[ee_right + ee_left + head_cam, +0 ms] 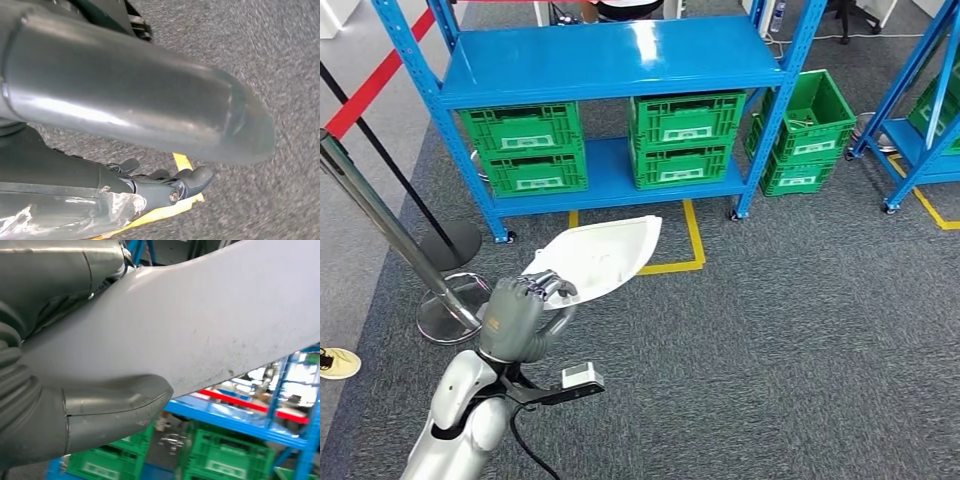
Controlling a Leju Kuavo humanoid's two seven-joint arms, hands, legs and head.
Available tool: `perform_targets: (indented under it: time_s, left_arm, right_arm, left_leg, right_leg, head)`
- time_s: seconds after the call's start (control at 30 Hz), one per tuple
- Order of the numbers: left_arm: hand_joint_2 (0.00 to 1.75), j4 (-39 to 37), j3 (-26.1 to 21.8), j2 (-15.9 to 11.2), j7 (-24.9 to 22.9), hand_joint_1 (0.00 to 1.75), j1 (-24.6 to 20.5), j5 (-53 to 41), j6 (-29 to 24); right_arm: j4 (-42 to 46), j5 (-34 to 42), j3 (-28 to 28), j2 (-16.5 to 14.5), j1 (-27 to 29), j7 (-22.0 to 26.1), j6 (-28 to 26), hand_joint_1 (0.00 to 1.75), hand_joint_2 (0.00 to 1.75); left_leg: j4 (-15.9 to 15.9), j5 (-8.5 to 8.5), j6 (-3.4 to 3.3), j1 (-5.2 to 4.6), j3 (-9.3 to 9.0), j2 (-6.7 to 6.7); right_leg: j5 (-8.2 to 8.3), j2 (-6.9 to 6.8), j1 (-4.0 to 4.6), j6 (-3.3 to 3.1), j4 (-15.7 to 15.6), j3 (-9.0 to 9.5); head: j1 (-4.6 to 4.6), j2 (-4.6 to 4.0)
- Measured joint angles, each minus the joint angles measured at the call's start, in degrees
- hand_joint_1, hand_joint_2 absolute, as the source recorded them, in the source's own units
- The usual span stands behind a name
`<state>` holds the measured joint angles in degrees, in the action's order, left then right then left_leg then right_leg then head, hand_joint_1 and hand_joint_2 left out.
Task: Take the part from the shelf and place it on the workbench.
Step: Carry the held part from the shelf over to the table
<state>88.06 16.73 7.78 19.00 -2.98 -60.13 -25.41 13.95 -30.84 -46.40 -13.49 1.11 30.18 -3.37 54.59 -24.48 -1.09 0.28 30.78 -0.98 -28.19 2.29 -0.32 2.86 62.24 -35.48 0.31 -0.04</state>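
Left hand (518, 315) grips the white part (603, 255) by one end, clear of the blue shelf (610, 60) over carpet; right hand (158, 187) hangs empty, fingers extended; cantilevered grip risks slip.

even, bright overhead light; white glare on the blue shelf top (644, 40). head view sharp; right wrist view's carpet (264, 75) motion-blurred, left wrist view background soft.

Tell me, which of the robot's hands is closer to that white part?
Left. The left hand grips the white part at one end, in front of the blue shelf. The right hand hangs over the carpet, holding nothing.
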Motion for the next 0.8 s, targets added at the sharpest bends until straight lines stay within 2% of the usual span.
perform_targets:
  time_s: [0.03, 0.07, 0.1, 0.13, 0.17, 0.2, 0.27, 0.3, 0.33, 0.4, 0.47, 0.53, 0.57, 0.6, 0.63, 0.67, 0.7, 0.77, 0.8]
  left_arm:
    - [1.75, -0.13, 0.02, 0.02, 0.02, 1.73, 0.00, 0.01, 0.02]
    - [1.75, -0.26, 0.01, 0.01, 0.02, 1.73, 0.02, 0.02, 0.03]
    - [1.75, -0.40, 0.02, 0.00, 0.02, 1.73, 0.03, 0.02, 0.04]
    - [1.75, -0.51, 0.02, 0.01, 0.02, 1.73, 0.03, 0.02, 0.04]
    - [1.75, -0.59, 0.03, 0.02, 0.02, 1.73, 0.02, 0.02, 0.04]
    - [1.75, -0.63, 0.04, 0.04, 0.02, 1.73, -0.01, 0.02, 0.04]
    - [1.75, -0.69, 0.10, 0.08, 0.02, 1.73, -0.14, 0.08, 0.14]
    - [1.75, -0.72, 0.19, 0.11, 0.04, 1.73, -0.25, 0.22, 0.27]
    - [1.75, -0.78, 0.32, 0.16, 0.10, 1.73, -0.40, 0.63, 0.56]
    - [1.75, -0.98, 0.64, 0.33, 0.28, 1.73, -0.71, 1.77, 1.15]
    - [1.75, -1.19, 0.85, 0.53, 0.60, 1.73, -1.00, 2.61, 1.30]
    - [1.75, -1.41, 0.94, 0.64, 1.40, 1.73, -1.07, 3.51, 1.07]
    - [1.75, -1.57, 1.01, 0.66, 2.24, 1.73, -0.98, 4.56, 0.84]
    - [1.75, -1.74, 1.11, 0.65, 3.42, 1.73, -0.85, 6.14, 0.45]
    - [1.75, -1.91, 1.24, 0.64, 4.96, 1.73, -0.71, 8.34, -0.10]
    - [1.75, -2.02, 1.40, 0.65, 6.69, 1.73, -0.59, 11.03, -0.75]
    - [1.75, -2.07, 1.57, 0.66, 8.32, 1.73, -0.52, 13.76, -1.36]
    - [1.75, -2.09, 1.91, 0.67, 10.70, 1.73, -0.30, 18.27, -2.02]
    - [1.75, -2.09, 2.07, 0.66, 11.40, 1.73, -0.03, 19.79, -2.05]
  right_arm:
    - [0.04, 0.00, -0.03, 0.00, -0.07, 0.00, 0.00, 0.00, 0.00]
    - [0.09, 0.00, -0.04, 0.00, -0.11, 0.00, 0.00, 0.00, 0.00]
    - [0.12, 0.00, -0.05, 0.00, -0.09, 0.00, 0.00, 0.00, 0.00]
    - [0.15, 0.00, -0.06, 0.00, -0.02, 0.00, 0.00, 0.00, 0.00]
    - [0.16, -0.03, -0.08, 0.00, 0.04, 0.00, -0.03, 0.00, 0.00]
    - [0.19, -0.08, -0.14, 0.00, 0.06, 0.00, -0.07, 0.00, 0.00]
    - [0.29, -0.24, -0.31, -0.10, -0.06, 0.02, -0.19, 0.00, 0.00]
    - [0.37, -0.33, -0.44, -0.17, -0.12, 0.02, -0.28, 0.00, 0.00]
    - [0.44, -0.37, -0.65, -0.27, -0.15, -0.03, -0.49, 0.00, 0.00]
    - [0.66, -0.33, -1.31, -0.50, -0.09, -0.40, -1.08, 0.00, 0.00]
    - [1.04, -0.31, -2.10, -0.84, -0.07, -0.80, -1.56, 0.00, 0.00]
    - [1.42, -0.49, -2.76, -1.08, -0.08, -0.73, -1.79, 0.00, 0.00]
    - [1.52, -0.61, -3.10, -1.12, -0.06, -0.54, -1.94, 0.00, 0.00]
    - [1.57, -0.67, -3.50, -1.15, -0.01, -0.30, -2.14, 0.00, 0.00]
    - [1.61, -0.70, -3.98, -1.16, 0.07, -0.08, -2.41, 0.00, 0.00]
    - [1.64, -0.69, -4.52, -1.20, 0.15, 0.13, -2.73, 0.00, 0.00]
    - [1.69, -0.69, -5.11, -1.28, 0.21, 0.27, -3.01, 0.00, 0.00]
    - [1.91, -0.65, -6.30, -1.52, 0.22, 0.46, -3.45, 0.00, 0.00]
    - [2.06, -0.62, -6.85, -1.66, 0.19, 0.51, -3.61, 0.00, 0.00]
  left_leg:
    - [0.02, 0.06, -0.15, -0.07, 0.12, 0.59]
    - [0.04, 0.13, -0.23, -0.13, 0.25, 1.25]
    - [0.07, 0.18, -0.28, -0.18, 0.36, 1.91]
    - [0.11, 0.22, -0.29, -0.20, 0.43, 2.53]
    - [0.19, 0.22, -0.26, -0.21, 0.45, 3.14]
    - [0.33, 0.18, -0.19, -0.20, 0.45, 3.73]
    - [0.77, 0.00, 0.21, -0.49, 0.53, 4.66]
    - [0.96, -0.03, 0.49, -0.68, 0.60, 4.99]
    - [1.07, 0.00, 0.78, -0.86, 0.68, 5.32]
    - [1.18, 0.05, 1.30, -0.85, 0.79, 5.92]
    - [2.93, -1.56, 1.94, -0.64, 1.53, 4.55]
    - [9.16, -5.50, 2.48, -0.45, 4.20, 2.28]
    - [13.34, -7.49, 2.57, -0.41, 6.06, 1.78]
    - [16.67, -8.71, 2.58, -0.39, 7.54, 1.59]
    - [18.23, -8.80, 2.51, -0.39, 8.20, 1.51]
    - [17.48, -7.74, 2.38, -0.38, 7.75, 1.41]
    - [14.61, -5.83, 2.22, -0.34, 6.26, 1.08]
    - [6.52, -2.23, 1.88, -0.03, 2.20, -1.49]
    - [3.63, -1.43, 1.77, 0.09, 0.84, -2.80]
  right_leg:
    - [-2.04, -1.10, 0.01, 0.29, 4.05, -1.87]
    - [-3.74, -1.60, -0.04, 0.51, 8.09, -3.71]
    - [-4.60, -1.78, -0.07, 0.66, 10.88, -4.91]
    - [-4.34, -1.89, -0.09, 0.75, 11.50, -5.03]
    - [-2.97, -2.10, -0.10, 0.78, 9.53, -3.82]
    - [-1.00, -2.63, -0.12, 0.78, 5.68, -1.61]
    - [1.63, -4.61, 0.03, 0.47, -2.16, 2.69]
    - [2.10, -5.17, 0.08, 0.14, -4.16, 3.71]
    - [2.07, -5.30, 0.16, -0.26, -4.76, 3.90]
    - [2.50, -4.16, 0.06, -1.09, -4.62, 3.51]
    - [2.95, -3.12, -0.16, -1.88, -4.66, 3.14]
    - [3.38, -2.02, -0.33, -2.43, -4.70, 2.63]
    - [3.55, -1.39, -0.34, -2.53, -4.68, 2.35]
    - [3.69, -0.71, -0.33, -2.54, -4.67, 2.12]
    - [3.82, 0.00, -0.32, -2.48, -4.65, 1.95]
    - [3.93, 0.71, -0.32, -2.37, -4.64, 1.85]
    - [4.04, 1.41, -0.34, -2.24, -4.63, 1.82]
    - [4.22, 2.72, -0.31, -1.85, -4.48, 1.64]
    - [4.35, 3.32, -0.32, -1.56, -4.38, 1.38]
  head:
    - [0.20, 0.00]
    - [0.26, 0.00]
    - [0.26, 0.00]
    - [0.26, 0.00]
    - [0.26, 0.00]
    - [0.26, 0.00]
    - [0.24, 0.00]
    - [0.16, 0.00]
    - [0.12, 0.00]
    - [0.05, 0.00]
    - [-0.01, 0.00]
    - [-0.10, 0.00]
    - [-0.10, 0.00]
    - [-0.10, 0.00]
    - [-0.09, 0.00]
    - [-0.09, 0.00]
    - [-0.09, 0.00]
    - [-0.08, 0.00]
    - [-0.05, 0.00]
